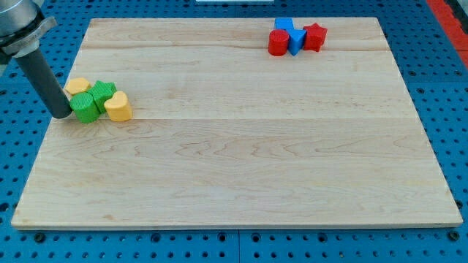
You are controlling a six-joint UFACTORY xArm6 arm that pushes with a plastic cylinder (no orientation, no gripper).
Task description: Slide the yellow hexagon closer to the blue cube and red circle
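- Resting at the view's left edge of the wooden board, my tip sits just left of a small cluster of four blocks, touching or nearly touching the green block nearest it.
- No jaws on this rig: the arm ends in a plain dark rod, holding nothing.
- Yellow hexagon lies at the cluster's upper left, just above my tip and against the green pieces.
- Second green block sits to the right of the hexagon; its exact shape is hard to make out.
- Yellow heart-like block closes the cluster on the view's right, touching the green ones.
- Far group at the view's top right: red circle, blue triangle pressed beside it, the blue cube peeking up behind, and a red star-like block on the right.
- Hexagon and the blue cube/red circle pair are well apart, at opposite ends of the board.
- Blue pegboard surrounds the board.
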